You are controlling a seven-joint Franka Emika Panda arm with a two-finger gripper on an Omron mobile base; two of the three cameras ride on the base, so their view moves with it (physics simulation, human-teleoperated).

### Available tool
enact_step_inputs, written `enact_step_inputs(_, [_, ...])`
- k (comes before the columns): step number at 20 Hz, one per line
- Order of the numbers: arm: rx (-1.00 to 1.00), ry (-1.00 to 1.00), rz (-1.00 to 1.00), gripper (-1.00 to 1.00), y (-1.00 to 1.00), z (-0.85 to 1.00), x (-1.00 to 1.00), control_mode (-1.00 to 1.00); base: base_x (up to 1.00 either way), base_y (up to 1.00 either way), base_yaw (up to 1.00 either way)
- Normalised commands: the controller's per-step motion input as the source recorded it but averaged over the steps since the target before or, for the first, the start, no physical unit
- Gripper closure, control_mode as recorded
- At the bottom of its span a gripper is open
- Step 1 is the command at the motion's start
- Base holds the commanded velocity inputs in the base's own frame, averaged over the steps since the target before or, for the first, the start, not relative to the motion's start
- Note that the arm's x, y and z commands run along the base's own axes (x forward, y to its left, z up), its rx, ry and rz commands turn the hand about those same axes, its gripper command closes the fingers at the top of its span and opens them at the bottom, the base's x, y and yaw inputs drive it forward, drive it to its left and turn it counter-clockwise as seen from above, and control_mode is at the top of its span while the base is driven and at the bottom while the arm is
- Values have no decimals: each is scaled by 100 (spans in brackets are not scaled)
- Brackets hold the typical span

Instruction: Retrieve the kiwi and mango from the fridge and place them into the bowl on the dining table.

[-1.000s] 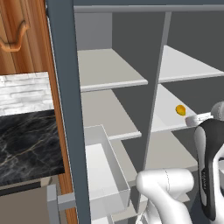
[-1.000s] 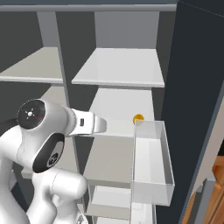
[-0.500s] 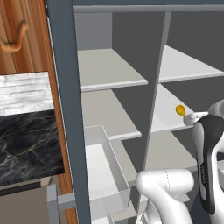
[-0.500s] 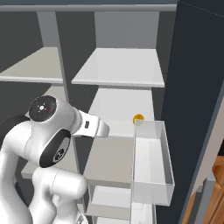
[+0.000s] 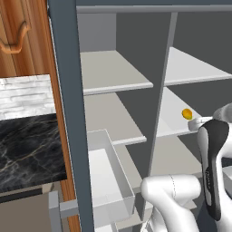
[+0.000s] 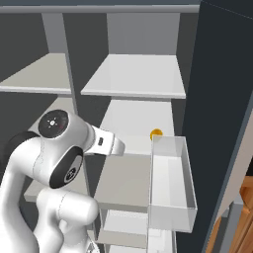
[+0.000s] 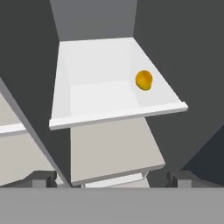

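Facing the open fridge (image 5: 68, 113), dark slate frame and divider around light grey shelves, with a white door bin (image 6: 170, 183) hanging at the right in the right base view and another bin (image 5: 106, 176) low at the left in the left base view. Reaching in with the white arm toward the middle right shelf (image 7: 105, 83). Carrying nothing: hand (image 7: 111, 180) spread to its widest, both dark tips low in the hand view and well short of the fruit. Resting on that shelf, near its right edge and not far from the front lip, the mango (image 7: 144, 80), a small yellow-orange oval, also visible at (image 5: 186, 113) and (image 6: 156, 134). No kiwi to be made out anywhere here.

Likely trouble from here, as a judgement: clipping the shelf lip or the dark right wall on the way in, given how close the mango sits to that side; nudging the smooth oval with one finger before the other arrives, rolling it toward the wall or off the front edge; brushing the door bin with the forearm.

Showing the gap between finger tips and fruit, the hand view alone. Giving the arm's posture and the bins, the base views, where the hand sticks out past the forearm.
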Motion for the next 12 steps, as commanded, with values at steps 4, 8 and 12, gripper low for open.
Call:
enact_step_inputs(4, [0, 0, 0, -100, -17, 0, 12, -100, 0, 0, 0])
enact_step_inputs(8, [0, 0, 0, -100, -35, 0, 8, -100, 0, 0, 0])
enact_step_inputs(12, [0, 0, 0, -100, -26, 0, 6, -100, 0, 0, 0])
